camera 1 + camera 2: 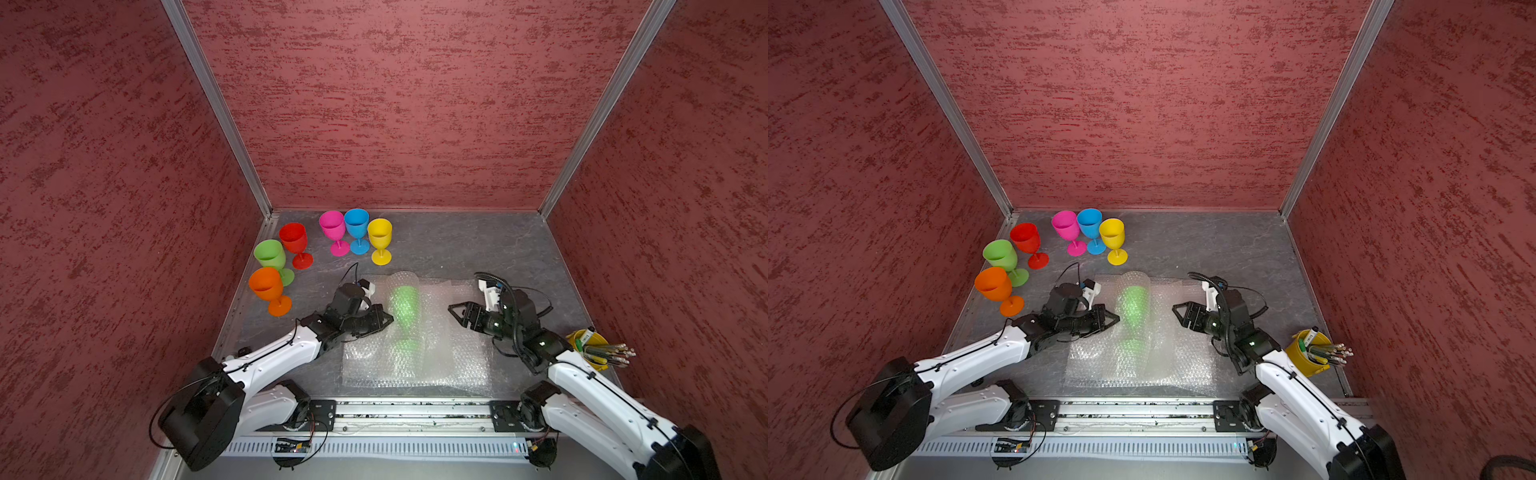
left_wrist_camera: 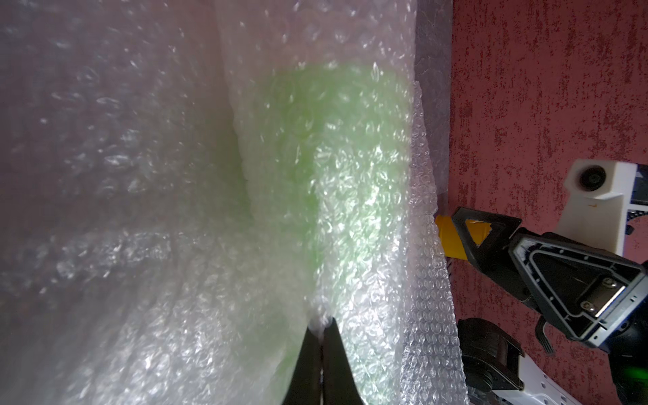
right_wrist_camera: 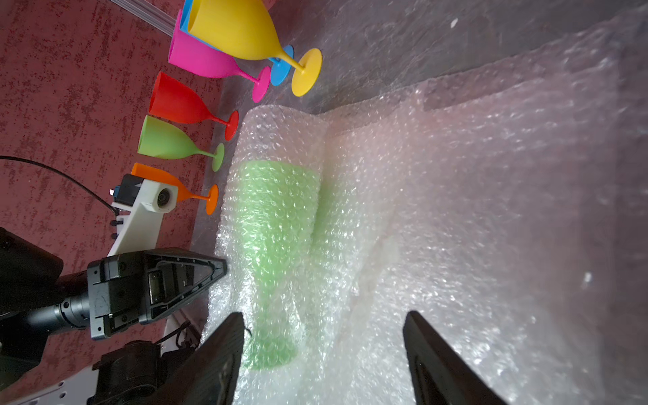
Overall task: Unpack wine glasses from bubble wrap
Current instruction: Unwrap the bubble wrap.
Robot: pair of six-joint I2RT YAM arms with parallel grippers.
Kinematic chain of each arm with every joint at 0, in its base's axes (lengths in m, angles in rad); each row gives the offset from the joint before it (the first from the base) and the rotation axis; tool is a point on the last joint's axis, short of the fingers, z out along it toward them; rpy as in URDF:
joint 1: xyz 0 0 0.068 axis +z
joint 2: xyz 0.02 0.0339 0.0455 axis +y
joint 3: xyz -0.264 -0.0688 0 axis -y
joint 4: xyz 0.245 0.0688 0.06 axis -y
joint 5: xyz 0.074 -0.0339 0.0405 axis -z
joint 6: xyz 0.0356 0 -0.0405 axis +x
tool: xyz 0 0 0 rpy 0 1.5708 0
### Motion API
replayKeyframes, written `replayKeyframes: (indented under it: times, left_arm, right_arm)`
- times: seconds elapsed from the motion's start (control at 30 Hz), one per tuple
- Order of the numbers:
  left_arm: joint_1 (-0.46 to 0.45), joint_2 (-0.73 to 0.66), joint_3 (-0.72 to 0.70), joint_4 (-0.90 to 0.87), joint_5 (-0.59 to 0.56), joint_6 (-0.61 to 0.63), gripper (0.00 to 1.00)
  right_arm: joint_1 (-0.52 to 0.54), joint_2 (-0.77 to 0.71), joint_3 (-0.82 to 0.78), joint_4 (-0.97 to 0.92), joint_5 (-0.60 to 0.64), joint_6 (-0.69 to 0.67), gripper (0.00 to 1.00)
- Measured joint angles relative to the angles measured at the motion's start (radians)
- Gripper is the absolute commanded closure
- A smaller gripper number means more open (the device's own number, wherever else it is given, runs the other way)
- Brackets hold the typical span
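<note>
A light green wine glass [image 1: 404,305] lies inside a tube of bubble wrap [image 1: 453,357] on flat sheets mid-table, in both top views. My left gripper [image 1: 390,320] is at the tube's left side, shut on a fold of the bubble wrap [image 2: 350,210]; its tips [image 2: 321,324] pinch it. My right gripper [image 1: 453,311] hovers open at the sheets' right side, with nothing between its fingers [image 3: 224,350]. Several bare wine glasses stand at the back left: orange [image 1: 268,286], green [image 1: 270,254], red [image 1: 294,239], pink [image 1: 332,226], blue [image 1: 357,224], yellow [image 1: 380,235].
A small yellow cup of utensils [image 1: 594,345] stands at the right edge, close behind my right arm. Red walls close in the left, back and right sides. A metal rail [image 1: 415,411] runs along the front edge.
</note>
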Motion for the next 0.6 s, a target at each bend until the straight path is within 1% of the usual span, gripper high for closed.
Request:
replayKeyframes:
  times: [0.03,0.1,0.27,0.33,0.5,0.6]
  left_arm:
    - [0.0,0.0,0.0,0.0,0.0,0.0,1.0]
    - [0.001,0.0,0.0,0.0,0.0,0.001,1.0]
    - [0.006,0.0,0.0,0.0,0.0,0.004,1.0]
    - [0.006,0.0,0.0,0.0,0.0,0.004,1.0]
    - [0.008,0.0,0.0,0.0,0.001,0.004,1.0]
    - [0.011,0.0,0.0,-0.003,0.0,0.004,1.0]
  right_arm:
    - [0.0,0.005,-0.009,0.007,-0.012,0.009,0.3]
    - [0.0,0.021,-0.02,0.015,-0.034,0.023,0.38]
    - [0.002,0.076,-0.025,0.044,-0.05,0.034,0.48]
    - [0.002,0.109,-0.027,0.06,-0.052,0.031,0.55]
    - [0.004,0.165,-0.047,0.076,-0.05,0.019,0.72]
    - [0.005,0.168,-0.048,0.078,-0.042,0.01,0.88]
